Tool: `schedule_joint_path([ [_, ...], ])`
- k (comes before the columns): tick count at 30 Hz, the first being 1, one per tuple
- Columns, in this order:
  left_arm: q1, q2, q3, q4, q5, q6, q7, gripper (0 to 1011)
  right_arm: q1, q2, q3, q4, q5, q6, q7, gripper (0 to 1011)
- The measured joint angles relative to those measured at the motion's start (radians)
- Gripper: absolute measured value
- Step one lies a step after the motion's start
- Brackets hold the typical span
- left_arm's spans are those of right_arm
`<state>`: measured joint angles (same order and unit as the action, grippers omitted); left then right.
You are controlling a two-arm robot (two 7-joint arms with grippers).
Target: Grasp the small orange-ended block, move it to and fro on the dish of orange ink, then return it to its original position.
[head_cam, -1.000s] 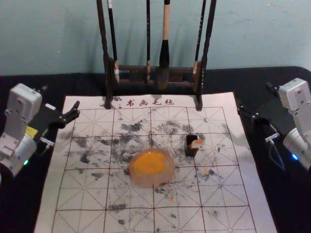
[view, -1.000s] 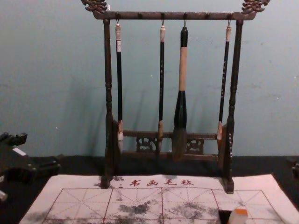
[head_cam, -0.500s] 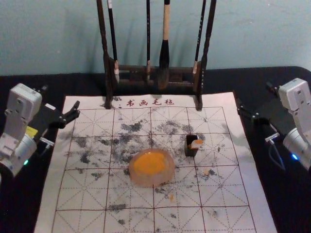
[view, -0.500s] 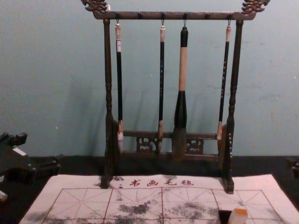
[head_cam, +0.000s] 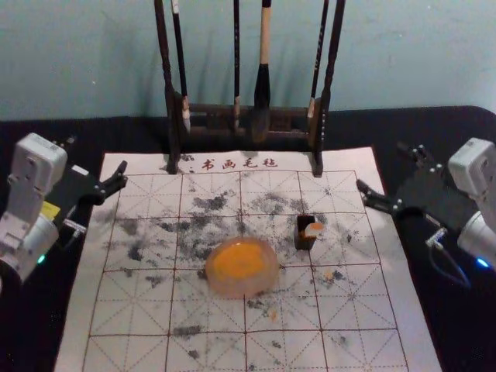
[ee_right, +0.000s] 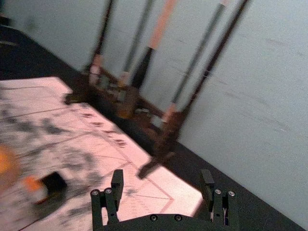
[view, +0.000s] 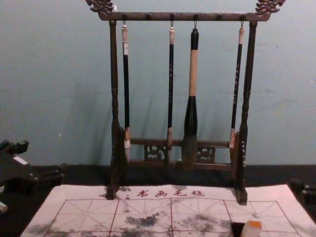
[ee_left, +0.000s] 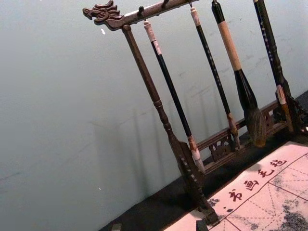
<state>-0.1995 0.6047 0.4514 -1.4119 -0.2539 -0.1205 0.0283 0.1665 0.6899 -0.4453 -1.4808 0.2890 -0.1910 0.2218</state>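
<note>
Right gripper (head_cam: pixel 381 166), two o'clock from the ink dish (head_cam: pixel 241 290), spread: centre its fingers about the orange-ended block (head_cam: pixel 314 230) before closing. Left gripper (head_cam: pixel 98 156), ten o'clock: spread, idle.

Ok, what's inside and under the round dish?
The dish holds orange ink, which hides its floor. It stands on the printed mat, visible all around it, but the patch directly beneath is covered.

Pale housings (head_cam: pixel 45 155) — yellow sticker (head_cam: pixel 49 210), dark cable (head_cam: pixel 439 269) (green light (head_cam: pixel 41 259) too).
</note>
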Motion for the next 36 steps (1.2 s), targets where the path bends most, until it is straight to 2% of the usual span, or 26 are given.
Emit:
schedule_joint_path([
  [3, 0.0, 0.0, 0.0, 0.0, 0.0, 0.0, 0.0, 1001, -0.011, 0.036, 0.001, -0.018, 0.028, -0.043, 0.099, 1002],
  [5, 0.0, 0.0, 0.0, 0.0, 0.0, 0.0, 0.0, 1001, -0.013, 0.042, 0.002, -0.019, 0.036, -0.052, 0.12, 1002],
  [8, 0.0, 0.0, 0.0, 0.0, 0.0, 0.0, 0.0, 1001, -0.016, 0.06, 0.005, -0.021, 0.073, -0.091, 0.207, 1002],
  [9, 0.0, 0.0, 0.0, 0.0, 0.0, 0.0, 0.0, 1001, -0.014, 0.066, 0.003, -0.018, 0.09, -0.11, 0.253, 1002],
  [10, 0.0, 0.0, 0.0, 0.0, 0.0, 0.0, 0.0, 1001, -0.009, 0.07, -0.001, -0.011, 0.103, -0.124, 0.296, 1002],
  [15, 0.0, 0.0, 0.0, 0.0, 0.0, 0.0, 0.0, 1001, 0.033, 0.069, -0.025, 0.029, 0.131, -0.156, 0.436, 1002],
  [20, 0.0, 0.0, 0.0, 0.0, 0.0, 0.0, 0.0, 1001, 0.112, 0.042, -0.065, 0.102, 0.119, -0.161, 0.567, 1002],
  [23, 0.0, 0.0, 0.0, 0.0, 0.0, 0.0, 0.0, 1001, 0.16, 0.018, -0.085, 0.148, 0.098, -0.159, 0.615, 1002],
  [32, 0.0, 0.0, 0.0, 0.0, 0.0, 0.0, 0.0, 1001, 0.295, -0.057, -0.142, 0.287, 0.041, -0.147, 0.709, 1002],
  [36, 0.0, 0.0, 0.0, 0.0, 0.0, 0.0, 0.0, 1001, 0.337, -0.079, -0.166, 0.33, 0.027, -0.144, 0.74, 1002],
])
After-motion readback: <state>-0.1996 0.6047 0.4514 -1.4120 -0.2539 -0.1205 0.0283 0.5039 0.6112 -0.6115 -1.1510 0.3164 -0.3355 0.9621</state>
